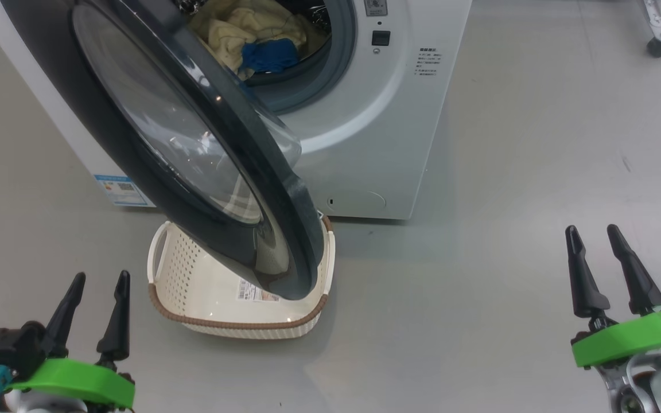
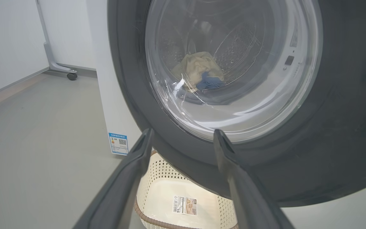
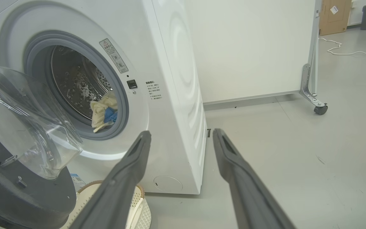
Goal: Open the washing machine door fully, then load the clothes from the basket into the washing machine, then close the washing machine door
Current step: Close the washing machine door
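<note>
Head view: the washing machine door point(image 1: 193, 149) stands half-swung, its free edge pointing out from the washing machine point(image 1: 376, 149) toward the robot, with its lower rim over the basket point(image 1: 193, 298) on the floor. The clothes point(image 1: 250, 34) lie in the drum. The left pincer point(image 1: 102, 275) and right pincer point(image 1: 591, 229) are both spread, holding nothing. Left wrist view: the door's outer face screens the drum. Right wrist view: its glass bowl faces the open mouth.

so the clothes point(image 1: 256, 34) are inside the washing machine point(image 1: 388, 132), the washing machine door point(image 1: 181, 143) sticks out front-left, and the basket point(image 1: 238, 324) sits on the floor point(image 1: 508, 172) right under it
</note>
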{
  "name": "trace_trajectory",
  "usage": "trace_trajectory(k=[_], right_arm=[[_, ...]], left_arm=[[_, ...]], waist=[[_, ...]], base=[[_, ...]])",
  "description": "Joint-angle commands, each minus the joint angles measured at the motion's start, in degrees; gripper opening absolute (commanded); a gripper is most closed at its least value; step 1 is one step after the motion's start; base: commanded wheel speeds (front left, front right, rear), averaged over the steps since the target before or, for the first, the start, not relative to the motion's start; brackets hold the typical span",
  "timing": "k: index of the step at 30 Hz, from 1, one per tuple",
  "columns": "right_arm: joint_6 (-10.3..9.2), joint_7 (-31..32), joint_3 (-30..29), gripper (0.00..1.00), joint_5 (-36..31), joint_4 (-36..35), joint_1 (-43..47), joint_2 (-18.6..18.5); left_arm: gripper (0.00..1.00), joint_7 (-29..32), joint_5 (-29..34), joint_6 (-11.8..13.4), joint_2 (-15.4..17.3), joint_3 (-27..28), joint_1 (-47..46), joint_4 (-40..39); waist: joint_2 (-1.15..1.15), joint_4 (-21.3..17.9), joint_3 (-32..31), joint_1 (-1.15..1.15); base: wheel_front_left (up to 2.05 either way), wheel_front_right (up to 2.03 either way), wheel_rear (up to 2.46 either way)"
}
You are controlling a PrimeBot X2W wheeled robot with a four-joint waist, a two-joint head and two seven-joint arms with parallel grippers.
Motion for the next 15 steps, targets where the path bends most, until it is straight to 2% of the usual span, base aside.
trace_trajectory(k=[1,6,7,8,9,10,11,12,15], right_arm=[[0.02,-0.4,0.5,1.00,0.0,-1.6,-1.7,-1.1],[0.02,-0.4,0.9,0.98,-0.2,-1.5,-2.0,-1.0],[0.02,-0.4,1.0,0.85,-0.2,-1.4,-2.1,-0.9],[0.02,-0.4,0.9,0.49,-0.3,-1.2,-2.2,-0.8],[0.02,-0.4,0.8,0.34,-0.4,-1.1,-2.3,-0.7],[0.02,-0.4,0.8,0.10,-0.5,-1.1,-2.3,-0.6],[0.02,-0.4,0.8,0.10,-0.5,-1.1,-2.3,-0.6],[0.02,-0.4,1.0,0.00,-0.5,-1.0,-2.4,-0.5],[0.02,-0.4,1.8,0.00,-0.3,-0.9,-3.1,-0.1]], left_arm=[[1.00,-0.6,0.4,0.0,1.2,2.7,-1.9,-1.4],[1.00,-0.6,0.8,0.0,0.9,2.7,-1.7,-1.9],[1.00,-0.6,0.9,0.0,0.8,2.7,-1.5,-2.0],[1.00,-0.6,0.9,0.0,0.6,2.7,-1.3,-2.2],[1.00,-0.6,1.0,0.0,0.5,2.8,-1.2,-2.3],[1.00,-0.6,1.0,0.0,0.4,2.9,-1.0,-2.5],[1.00,-0.6,1.0,0.0,0.4,2.9,-1.0,-2.5],[1.00,-0.6,0.9,0.0,0.2,3.2,-0.9,-2.7],[1.00,-0.6,0.9,0.0,-0.5,3.7,-0.2,-3.3]], waist=[[0.00,0.1,0.0,0.00],[0.00,0.5,-0.4,0.00],[0.00,0.6,-0.4,0.00],[0.00,0.9,-0.5,0.00],[0.00,1.0,-0.6,0.00],[0.00,1.2,-0.6,0.00],[0.00,1.2,-0.6,0.00],[0.00,1.4,-0.6,0.00],[0.00,2.0,-0.8,0.00]], base=[[0.00,0.00,0.00],[0.00,0.00,0.00],[0.00,0.00,0.00],[0.00,0.00,0.00],[0.00,0.00,0.00],[0.00,0.00,0.00],[0.00,0.00,0.00],[0.00,0.00,0.00],[0.00,0.00,0.00]])
